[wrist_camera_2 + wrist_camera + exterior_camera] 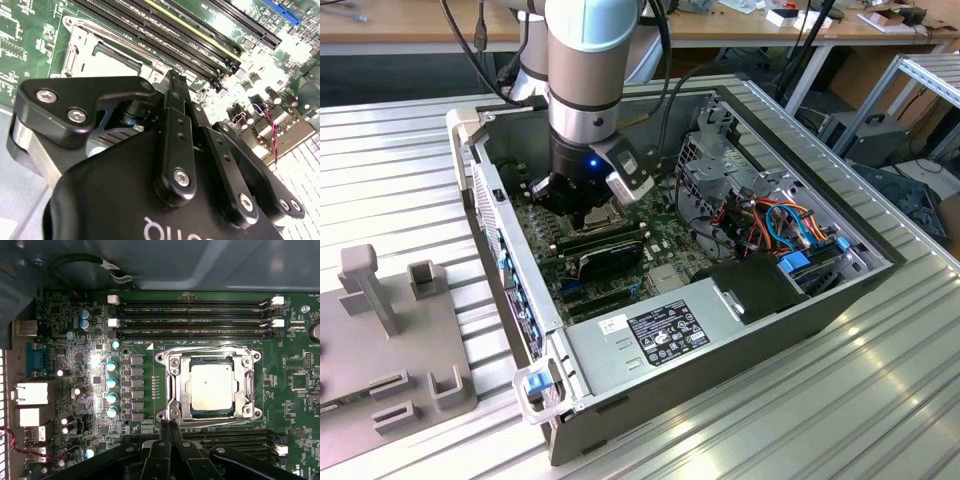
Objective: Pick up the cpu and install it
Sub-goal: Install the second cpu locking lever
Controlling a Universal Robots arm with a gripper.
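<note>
Pressed together and holding nothing, our gripper [169,426] hangs low inside the open computer case [650,395], its fingertips [165,427] meeting just at the edge of the socket frame [172,390]. Inside that frame the cpu [211,387] already lies flat, its dull silver top level and square to the frame, so we judge the placing done and the seating the thing to get right: we would keep any press straight down and gentle, stay off the chip's centre, and mind the frame's thin metal rails beside the fingertips. Beyond the socket run the long memory slots [195,320], close enough that a sideways drift would catch them. The first wrist view gives us the chip and frame plainly from above; in the second wrist view the black finger linkage [172,145] covers most of the socket and we see chiefly the slots [200,35]. The exterior view adds the arm [585,70] standing upright over the socket, and the grey power supply [655,335] well apart from it.
</note>
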